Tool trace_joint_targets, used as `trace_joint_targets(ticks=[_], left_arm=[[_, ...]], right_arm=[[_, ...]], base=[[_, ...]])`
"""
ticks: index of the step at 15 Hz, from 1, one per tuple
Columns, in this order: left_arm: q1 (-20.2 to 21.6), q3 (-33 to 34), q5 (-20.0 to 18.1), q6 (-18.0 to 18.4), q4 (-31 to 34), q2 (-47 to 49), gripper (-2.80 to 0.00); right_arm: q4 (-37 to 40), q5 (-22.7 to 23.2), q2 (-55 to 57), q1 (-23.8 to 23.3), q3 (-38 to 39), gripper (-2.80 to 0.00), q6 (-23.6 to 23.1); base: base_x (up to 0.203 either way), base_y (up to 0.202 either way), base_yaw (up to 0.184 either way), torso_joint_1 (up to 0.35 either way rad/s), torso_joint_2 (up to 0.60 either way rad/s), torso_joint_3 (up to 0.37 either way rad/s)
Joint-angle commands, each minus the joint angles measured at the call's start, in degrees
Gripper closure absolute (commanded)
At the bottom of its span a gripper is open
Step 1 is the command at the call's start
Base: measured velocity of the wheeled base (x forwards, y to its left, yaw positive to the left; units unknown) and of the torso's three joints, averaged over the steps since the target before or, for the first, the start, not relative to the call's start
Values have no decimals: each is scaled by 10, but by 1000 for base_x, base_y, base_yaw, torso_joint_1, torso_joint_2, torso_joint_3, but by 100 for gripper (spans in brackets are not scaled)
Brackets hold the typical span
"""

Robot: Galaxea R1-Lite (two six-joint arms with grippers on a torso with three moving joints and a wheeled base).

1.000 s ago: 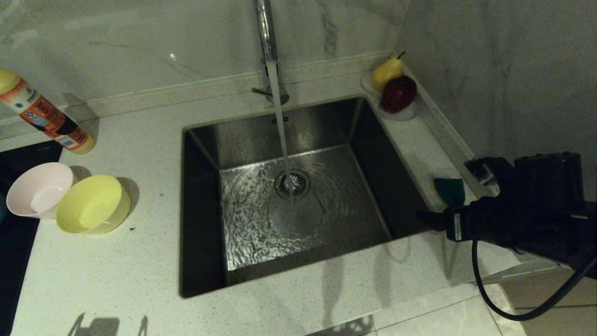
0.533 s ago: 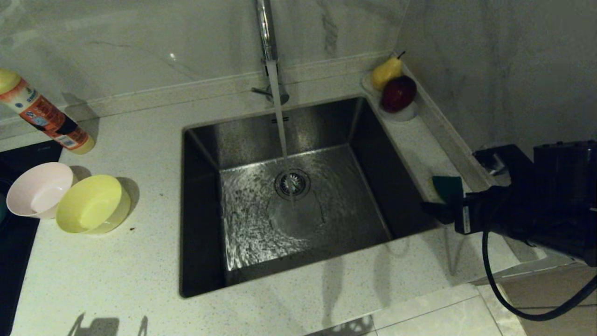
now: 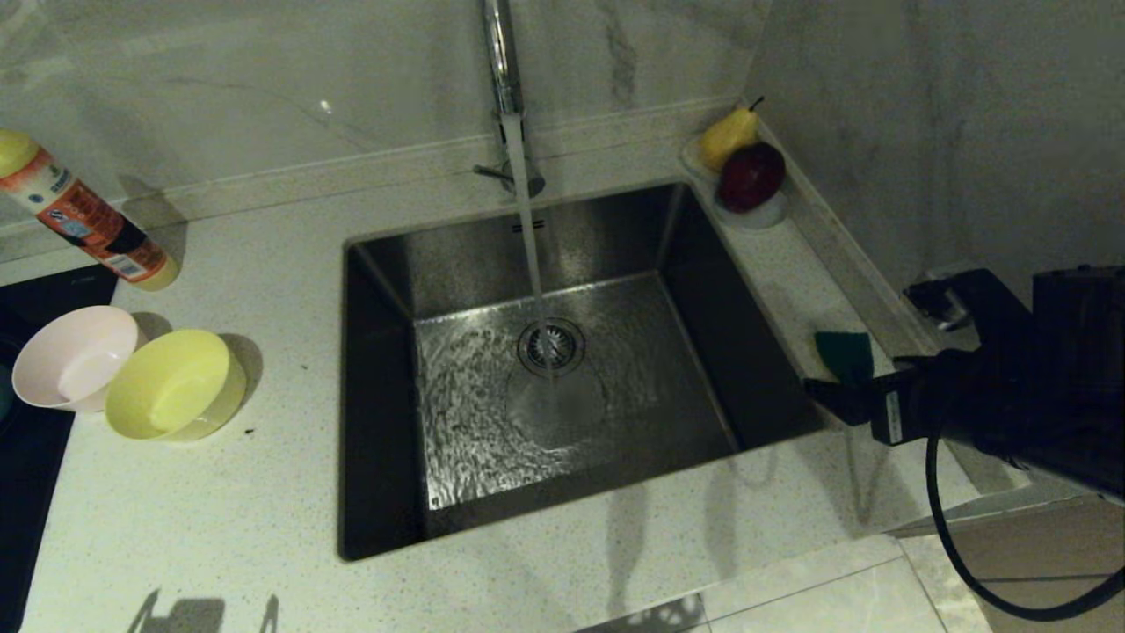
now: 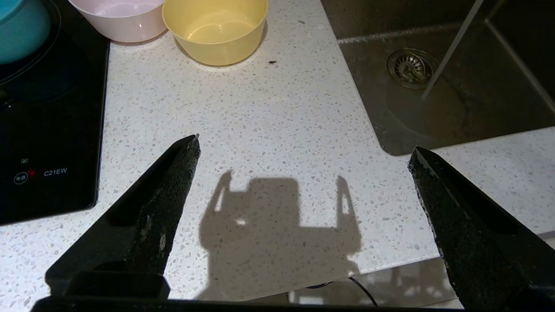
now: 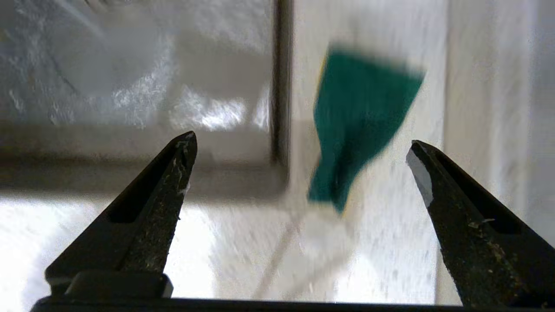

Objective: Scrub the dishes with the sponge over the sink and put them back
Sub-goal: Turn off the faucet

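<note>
The sponge [image 3: 845, 356], green side up, lies on the narrow counter strip right of the sink [image 3: 457, 255]. My right gripper [image 3: 861, 347] hovers just in front of it, open and empty; in the right wrist view the sponge [image 5: 360, 125] sits ahead of the gripper [image 5: 301, 141], nearer one finger, beside the sink's corner [image 5: 130, 86]. The pink bowl [image 3: 70, 356] and yellow bowl [image 3: 176, 384] stand on the counter left of the sink. My left gripper [image 4: 303, 143] is parked, open, above the counter's front edge, facing the blue bowl [image 4: 21, 30], pink bowl [image 4: 119, 21] and yellow bowl [image 4: 215, 28].
Water runs from the tap [image 3: 503, 70] onto the drain strainer [image 3: 551, 345]. A detergent bottle [image 3: 83, 220] stands at the back left. A white dish [image 3: 763, 215] with a pear and an apple sits behind the sponge. A black hob [image 4: 43, 130] lies under the blue bowl. A wall bounds the right side.
My right gripper has risen a little and is still in front of the sponge. The left arm, bowls and sponge have not moved.
</note>
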Motion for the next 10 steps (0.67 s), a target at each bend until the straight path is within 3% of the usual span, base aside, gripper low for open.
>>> trace_joint_targets(ticks=[1, 2, 3, 7, 10], left_arm=[[0, 23, 0, 0, -1, 1, -280], [0, 23, 0, 0, 0, 1, -280], [-1, 23, 0, 0, 0, 1, -280], [0, 23, 0, 0, 0, 1, -280], [0, 23, 0, 0, 0, 1, -280]], right_arm=[[-20, 2, -21, 17, -9, -280, -1], [-25, 2, -33, 23, -8, -280, -1], [-27, 2, -47, 26, -8, 0, -1], [-26, 13, -119, 37, -4, 0, -1], [-29, 50, -199, 38, 38, 0, -16]], base=[[0, 0, 0, 0, 0, 0], [0, 0, 0, 0, 0, 0], [0, 0, 0, 0, 0, 0], [0, 0, 0, 0, 0, 0], [0, 0, 0, 0, 0, 0]])
